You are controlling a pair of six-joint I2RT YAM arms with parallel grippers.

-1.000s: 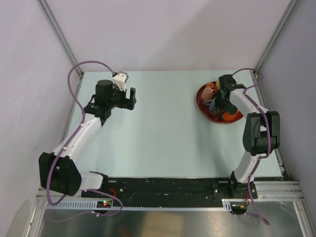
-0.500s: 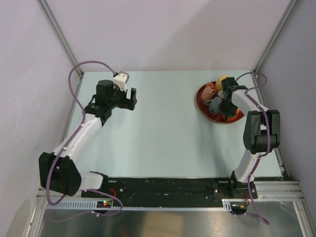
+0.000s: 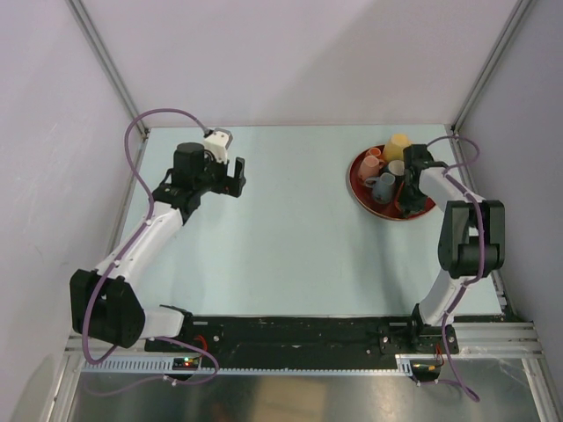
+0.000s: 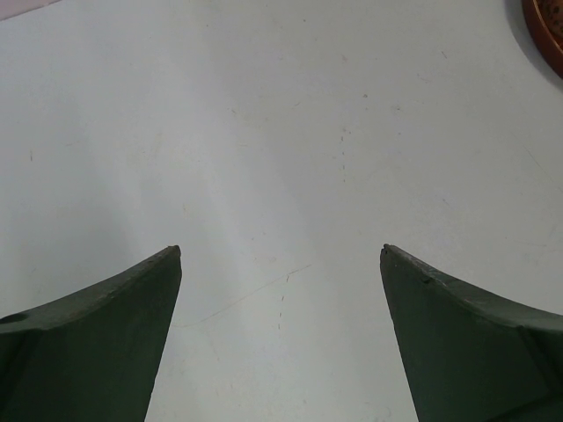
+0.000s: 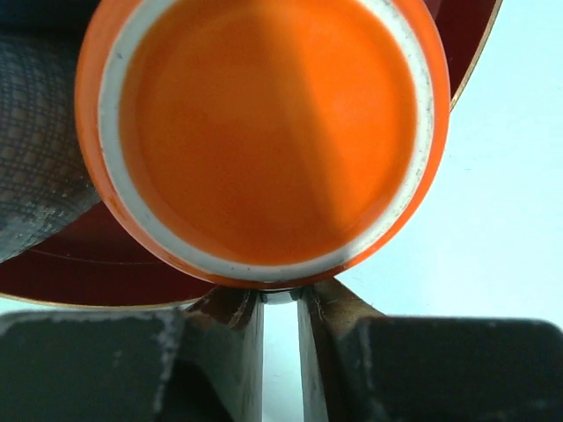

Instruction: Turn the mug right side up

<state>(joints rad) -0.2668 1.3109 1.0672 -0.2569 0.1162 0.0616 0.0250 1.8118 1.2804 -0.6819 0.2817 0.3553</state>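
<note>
mug (image 5: 264,132), orange, on the red tray (image 3: 359,189) at far right of bench (image 3: 290,220), its white-ringed end facing the wrist camera. left claw (image 4: 280,251) wide open over bare bench, holding nothing. right claw (image 5: 280,299) closed to a thin slit at the mug's edge; it grips the mug.

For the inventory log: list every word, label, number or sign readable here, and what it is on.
None readable. The orange mug, the red tray and the table show no print; anything on the small board at the near rail is too small to tell.
</note>
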